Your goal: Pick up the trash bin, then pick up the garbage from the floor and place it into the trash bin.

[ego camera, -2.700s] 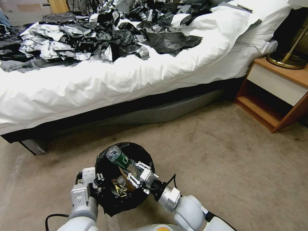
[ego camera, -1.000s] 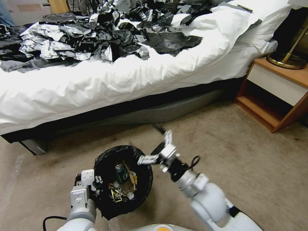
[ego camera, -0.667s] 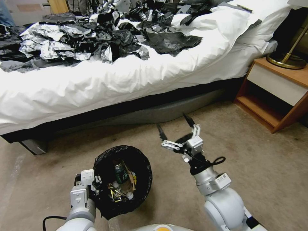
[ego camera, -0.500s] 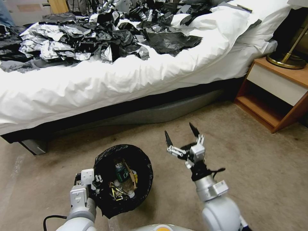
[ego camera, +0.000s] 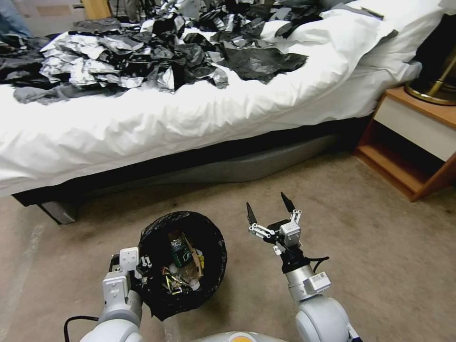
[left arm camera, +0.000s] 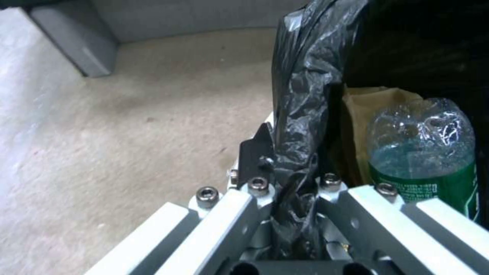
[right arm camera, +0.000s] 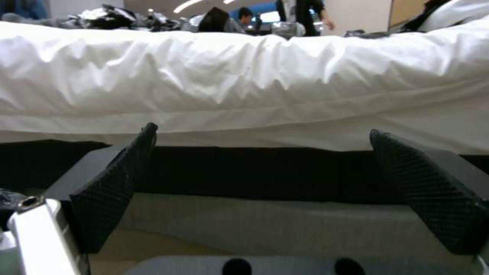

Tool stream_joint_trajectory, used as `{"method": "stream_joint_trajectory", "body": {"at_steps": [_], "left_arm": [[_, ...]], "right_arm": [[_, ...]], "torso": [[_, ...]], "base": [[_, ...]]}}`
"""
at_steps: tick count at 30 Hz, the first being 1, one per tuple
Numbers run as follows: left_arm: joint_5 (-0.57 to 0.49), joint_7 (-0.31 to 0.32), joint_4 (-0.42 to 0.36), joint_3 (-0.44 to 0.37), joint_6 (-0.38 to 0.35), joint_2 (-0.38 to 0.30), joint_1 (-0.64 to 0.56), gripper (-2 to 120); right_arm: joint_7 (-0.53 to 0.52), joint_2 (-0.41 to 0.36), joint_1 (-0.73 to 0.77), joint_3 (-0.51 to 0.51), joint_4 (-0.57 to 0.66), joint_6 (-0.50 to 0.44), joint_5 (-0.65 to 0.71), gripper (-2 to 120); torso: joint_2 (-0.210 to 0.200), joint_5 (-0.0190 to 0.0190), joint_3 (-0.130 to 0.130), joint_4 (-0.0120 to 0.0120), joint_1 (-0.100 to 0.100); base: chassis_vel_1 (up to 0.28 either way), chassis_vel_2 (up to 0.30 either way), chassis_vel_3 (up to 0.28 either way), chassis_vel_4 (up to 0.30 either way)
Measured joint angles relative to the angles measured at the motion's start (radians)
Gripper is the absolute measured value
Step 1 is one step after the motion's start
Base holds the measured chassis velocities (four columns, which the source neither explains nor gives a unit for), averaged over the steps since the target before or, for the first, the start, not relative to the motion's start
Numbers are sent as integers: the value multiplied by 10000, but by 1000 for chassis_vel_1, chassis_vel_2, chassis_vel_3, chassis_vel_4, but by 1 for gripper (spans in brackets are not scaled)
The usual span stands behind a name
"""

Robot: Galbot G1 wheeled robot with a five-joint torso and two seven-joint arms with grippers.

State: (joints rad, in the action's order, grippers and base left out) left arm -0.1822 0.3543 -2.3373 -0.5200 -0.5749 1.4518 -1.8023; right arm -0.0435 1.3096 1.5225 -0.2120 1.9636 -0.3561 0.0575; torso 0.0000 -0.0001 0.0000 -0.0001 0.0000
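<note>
Nearest you, at about 7 o'clock in the head view, your left gripper (ego camera: pixel 135 275) is clamped on the rim of the trash bin (ego camera: pixel 183 223), fingers pinching a fold of the black liner (left arm camera: pixel 300 114), most likely to keep the mouth up and steady for drops. The bin sits at 6 to 7 o'clock, its glossy bag ruffled around the rim and hiding the white wall. Inside you can see the green-labelled bottle (ego camera: pixel 178 252) leaning on the brown paper bag (ego camera: pixel 192 259), with yellow wrappers (ego camera: pixel 168 282) lower down.

Just beside the bin, at 5 o'clock, your right gripper (ego camera: pixel 268 209) hangs over bare carpet (ego camera: pixel 361 247), fingers spread wide and holding nothing, pointed toward the bed (ego camera: pixel 190 114) at 12 o'clock. Crumpled foil sheets (ego camera: pixel 118 61) lie on the bed.
</note>
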Motion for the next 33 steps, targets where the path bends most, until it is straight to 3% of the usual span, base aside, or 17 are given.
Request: {"method": "stream_joint_trajectory", "body": {"at_steps": [33], "left_arm": [[99,-39,-118,14,17,10,-257,0]], "right_arm": [[-184,52,-13,292,-4,-178,166,100]], "torso": [[0,1,0,1,0]], "base": [[111,115,110,113]]}}
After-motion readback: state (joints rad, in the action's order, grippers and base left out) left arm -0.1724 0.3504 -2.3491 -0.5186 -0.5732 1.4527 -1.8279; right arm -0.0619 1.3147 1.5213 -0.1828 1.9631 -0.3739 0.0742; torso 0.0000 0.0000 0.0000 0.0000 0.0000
